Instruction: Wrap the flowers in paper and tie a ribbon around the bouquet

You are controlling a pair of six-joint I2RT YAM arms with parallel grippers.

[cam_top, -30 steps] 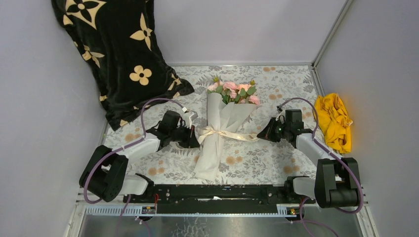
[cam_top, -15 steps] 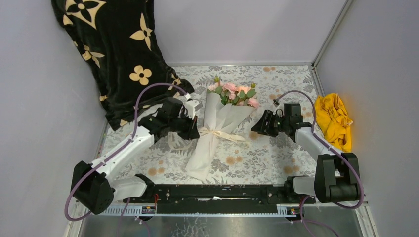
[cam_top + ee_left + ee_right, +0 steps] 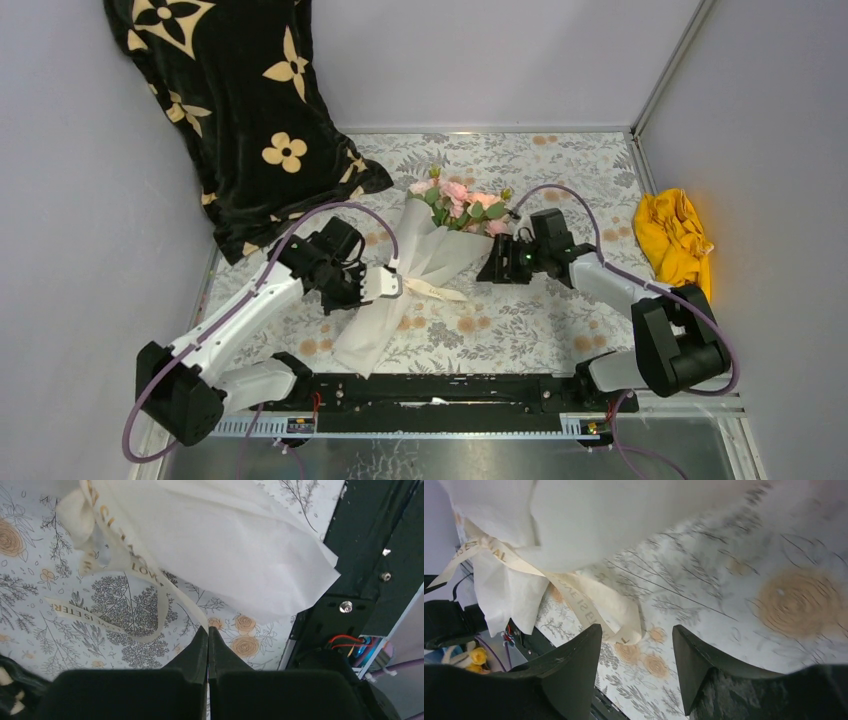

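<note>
The left gripper (image 3: 207, 631) had its jaws pressed together, pinching a strand of the ribbon (image 3: 145, 575) at their tips, just left of the bouquet's (image 3: 420, 262) tied waist; the right gripper (image 3: 636, 629) stood with jaws apart on the bouquet's right side, gripping nothing, a loose ribbon tail lying on the tablecloth (image 3: 540, 320) just ahead of its fingers; the bouquet lay slanted between the two grippers, its paper (image 3: 225, 540) cone narrowing toward the arm bases, the flowers (image 3: 455, 200) at its far end

surface: leaf-print tablecloth (image 3: 560, 160) | on it — bouquet (image 3: 430, 252), yellow cloth (image 3: 675, 240), black cloth (image 3: 290, 150)
</note>
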